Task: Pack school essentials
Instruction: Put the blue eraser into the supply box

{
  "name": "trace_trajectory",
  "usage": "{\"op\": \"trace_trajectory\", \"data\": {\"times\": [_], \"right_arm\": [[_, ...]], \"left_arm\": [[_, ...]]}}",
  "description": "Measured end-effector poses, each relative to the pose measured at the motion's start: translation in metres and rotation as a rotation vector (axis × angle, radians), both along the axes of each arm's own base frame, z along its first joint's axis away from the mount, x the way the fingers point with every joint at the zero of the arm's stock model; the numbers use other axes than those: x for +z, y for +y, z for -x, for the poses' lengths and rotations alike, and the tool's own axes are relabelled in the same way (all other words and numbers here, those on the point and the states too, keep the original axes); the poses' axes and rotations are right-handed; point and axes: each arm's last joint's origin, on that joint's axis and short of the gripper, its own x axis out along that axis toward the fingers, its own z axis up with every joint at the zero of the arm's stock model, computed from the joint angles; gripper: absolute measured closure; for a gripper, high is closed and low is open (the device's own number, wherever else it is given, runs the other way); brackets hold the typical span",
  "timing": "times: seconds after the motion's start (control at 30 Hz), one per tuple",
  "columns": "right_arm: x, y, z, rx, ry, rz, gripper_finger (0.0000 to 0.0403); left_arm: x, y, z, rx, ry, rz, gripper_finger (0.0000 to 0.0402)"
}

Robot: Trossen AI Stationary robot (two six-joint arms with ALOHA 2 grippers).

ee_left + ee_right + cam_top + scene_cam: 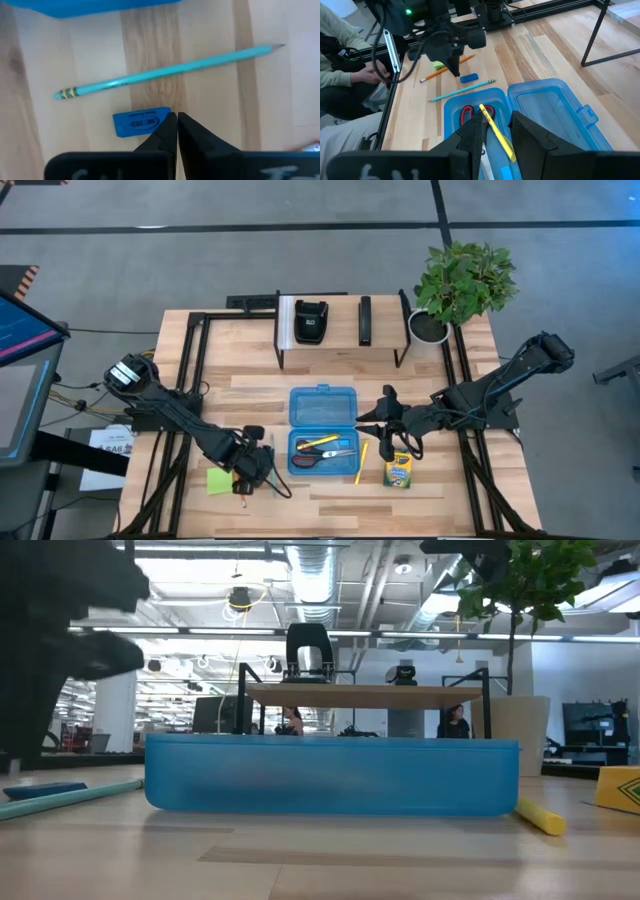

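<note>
The translucent blue case (322, 430) lies open. Red-handled scissors (322, 457) and a yellow pencil (495, 131) are in its near tray. My left gripper (177, 116) is shut and points down at the table left of the case, right beside the blue eraser (141, 121). The teal pencil (165, 72) lies just right of the eraser. The orange pencil (442, 70) and the green sticky-note pad (219, 480) lie further left. My right gripper (496, 125) is open over the tray's right end. A second yellow pencil (361, 463) and the crayon box (398, 472) lie on the table right of the case. My left gripper's shut fingertips (171, 122) stand at one end of the blue eraser (164, 114), coming from above. I cannot tell whether they touch it. The eraser lies flat on the table.
A wood-topped shelf with black devices stands at the far edge, and a potted plant (460, 280) is at the far right corner. A seated person (342, 55) shows beyond the table's near edge. Bare wood lies along the near edge.
</note>
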Motion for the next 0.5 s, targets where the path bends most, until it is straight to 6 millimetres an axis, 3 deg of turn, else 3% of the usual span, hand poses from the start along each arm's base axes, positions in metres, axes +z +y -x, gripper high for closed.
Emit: {"op": "trace_trajectory", "data": {"times": [0.27, 0.5], "right_arm": [[0.0, 0.0, 0.0, 0.002, 0.001, 0.001, 0.0282], [0.0, 0.0, 0.0, 0.004, 0.004, 0.006, 0.0282]], "left_arm": [[-0.002, -0.002, 0.004, -0.025, -0.008, -0.048, 0.0391], [-0.008, 0.008, 0.005, 0.059, 0.008, -0.06, 0.0291]]}}
